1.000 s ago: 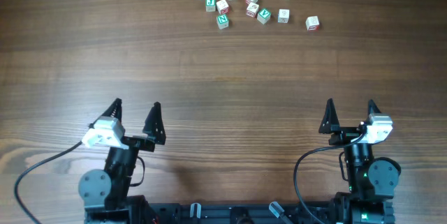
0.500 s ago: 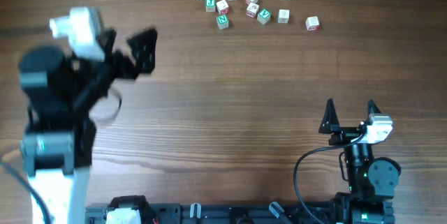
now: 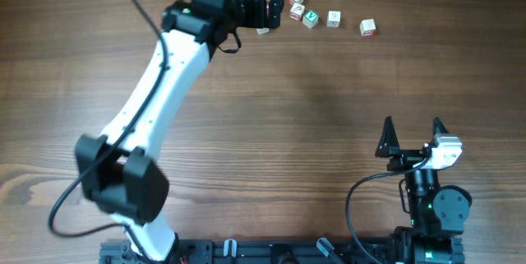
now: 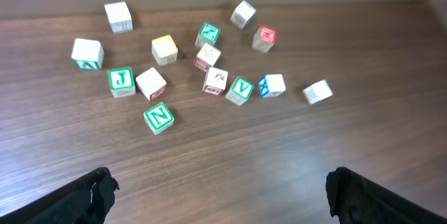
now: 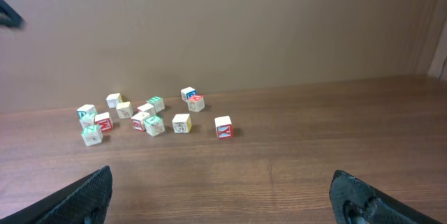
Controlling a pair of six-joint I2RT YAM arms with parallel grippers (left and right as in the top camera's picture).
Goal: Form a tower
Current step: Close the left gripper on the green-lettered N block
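- No tower stands yet. All the little letter cubes lie one by one on the worktop (image 4: pixel 279 161).
- The left gripper (image 4: pixel 220 190) hangs over the cubes. Its two fingers are spread wide, with nothing between them.
- The green N cube (image 4: pixel 158 117) is the nearest cube in front of that gripper, a bit toward its left finger.
- The pale cube with a red side (image 4: pixel 150 83) sits just past the N cube, farther from the gripper. It is beside the green J cube (image 4: pixel 120 81).
- The right gripper (image 3: pixel 412 129) is spread wide too and holds nothing. The cubes are far ahead of it.
- The cubes look like wood. I think they are hard and very light, and will not squash or break.
- Their smooth sides may slip, and a light cube is easy to knock away.
- The best place to hold one is on two flat sides across from each other, near the middle.
- The N cube has a green top with a white N. The pale cube has a plain whitish top.
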